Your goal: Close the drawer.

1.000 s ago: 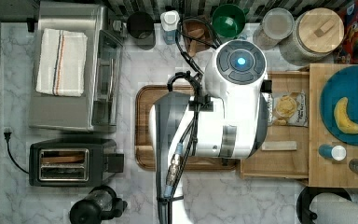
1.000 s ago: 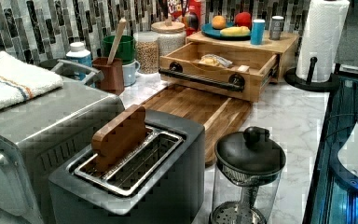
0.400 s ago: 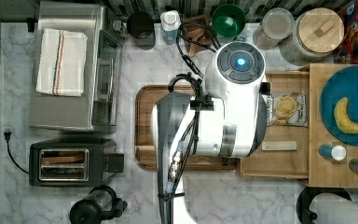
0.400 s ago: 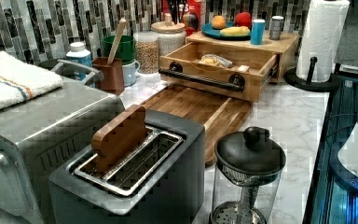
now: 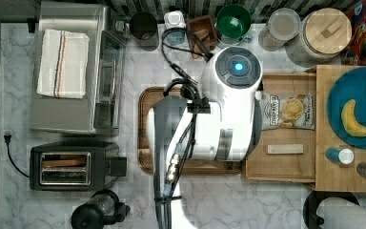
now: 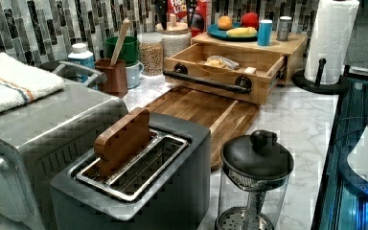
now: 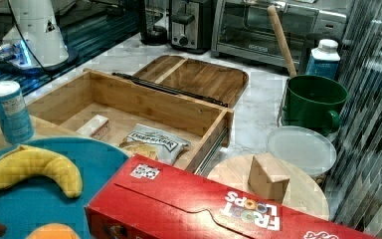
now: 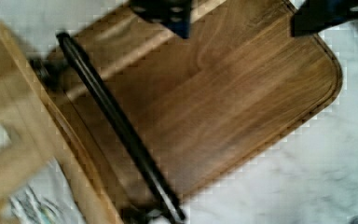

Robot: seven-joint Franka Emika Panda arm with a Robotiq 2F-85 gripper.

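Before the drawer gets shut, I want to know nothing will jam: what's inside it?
The drawer holds a flat snack bag and a small wooden block, both lying low on its floor. In the top view the arm hides the drawer's front edge.

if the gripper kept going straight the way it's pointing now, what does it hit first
Probably the brown wooden tray: in the wrist view the open gripper points down at it, beside the drawer's black handle. Its height above the tray is unclear.

- "FROOT LOOPS" reads upside down in white and coloured letters on the red cereal box [image 7: 199, 209] in the right view.
- The chip bag [image 7: 151, 141] lying in the drawer [image 7: 129, 107] carries print too small to read.
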